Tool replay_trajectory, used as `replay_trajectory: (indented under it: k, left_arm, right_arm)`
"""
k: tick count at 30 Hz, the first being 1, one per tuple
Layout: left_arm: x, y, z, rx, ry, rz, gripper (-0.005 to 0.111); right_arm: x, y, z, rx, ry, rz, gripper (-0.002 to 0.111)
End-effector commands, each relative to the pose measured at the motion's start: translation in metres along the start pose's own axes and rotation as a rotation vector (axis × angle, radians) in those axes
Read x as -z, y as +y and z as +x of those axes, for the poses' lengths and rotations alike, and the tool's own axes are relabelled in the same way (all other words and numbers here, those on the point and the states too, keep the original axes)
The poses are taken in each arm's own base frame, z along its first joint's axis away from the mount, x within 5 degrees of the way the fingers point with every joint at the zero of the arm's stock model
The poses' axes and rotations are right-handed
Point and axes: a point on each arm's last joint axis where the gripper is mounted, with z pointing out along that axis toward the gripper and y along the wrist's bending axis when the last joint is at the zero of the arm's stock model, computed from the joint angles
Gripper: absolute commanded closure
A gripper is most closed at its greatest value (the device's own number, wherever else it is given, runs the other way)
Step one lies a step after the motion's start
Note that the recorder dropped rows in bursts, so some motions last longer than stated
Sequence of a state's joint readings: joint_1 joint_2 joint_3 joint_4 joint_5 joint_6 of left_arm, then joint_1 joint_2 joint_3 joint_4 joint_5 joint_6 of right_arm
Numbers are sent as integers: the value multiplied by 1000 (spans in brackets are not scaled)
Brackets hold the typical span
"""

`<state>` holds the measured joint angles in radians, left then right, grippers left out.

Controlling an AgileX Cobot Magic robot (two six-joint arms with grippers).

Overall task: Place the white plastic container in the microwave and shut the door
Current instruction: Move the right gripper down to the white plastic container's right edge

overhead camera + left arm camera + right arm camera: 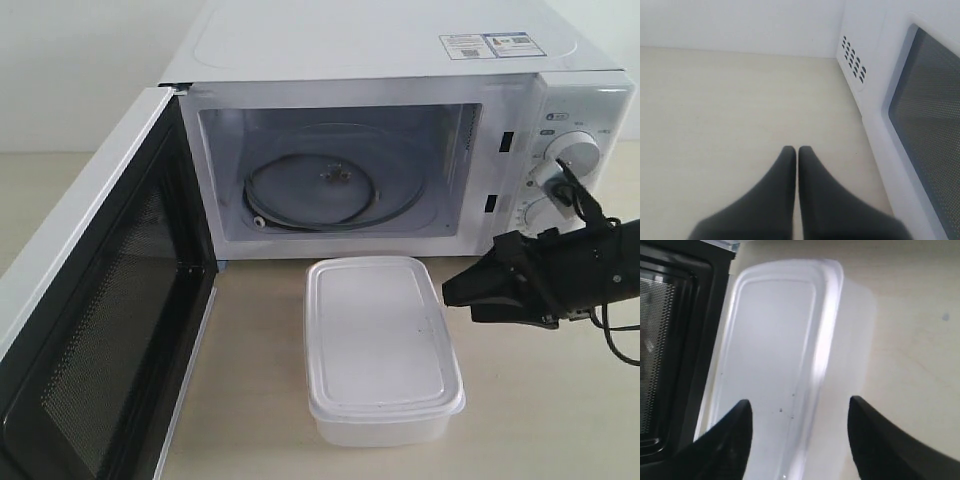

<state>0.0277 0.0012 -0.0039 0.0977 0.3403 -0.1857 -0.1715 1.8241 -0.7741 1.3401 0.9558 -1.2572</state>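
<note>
One translucent white plastic container (380,345), rounded rectangle with a flat rimmed lid, on the pale matte worktop (530,420) just in front of the boxy white microwave (380,50), one round glass turntable (335,190) inside, two round dials (572,155), door (90,330) swung open showing its black perforated inner face, right pincer (799,407) spread wide near the container, left pincer (797,151) pressed together on nothing.

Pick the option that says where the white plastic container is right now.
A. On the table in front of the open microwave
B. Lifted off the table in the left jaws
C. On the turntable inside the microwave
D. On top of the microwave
A: the white plastic container sits lidded on the table in front of the microwave, whose door stands open and whose turntable is bare.
</note>
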Motion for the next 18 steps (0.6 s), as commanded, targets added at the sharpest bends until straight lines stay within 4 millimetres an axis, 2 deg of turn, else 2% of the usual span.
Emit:
replay_trajectory:
  k: [1,7,11,18]
  left_arm:
    - [0,0,1,1,0,0,103]
    - [0,0,1,1,0,0,103]
    - [0,0,1,1,0,0,103]
    - [0,0,1,1,0,0,103]
  right_arm:
    - [-9,-4,3,17,15,17,52]
    - [-23,-9,7,15,42,17,52]
    - [-26,-5,6,24,26,-56,52]
    - [-25,-3,5,23,9,-71,52]
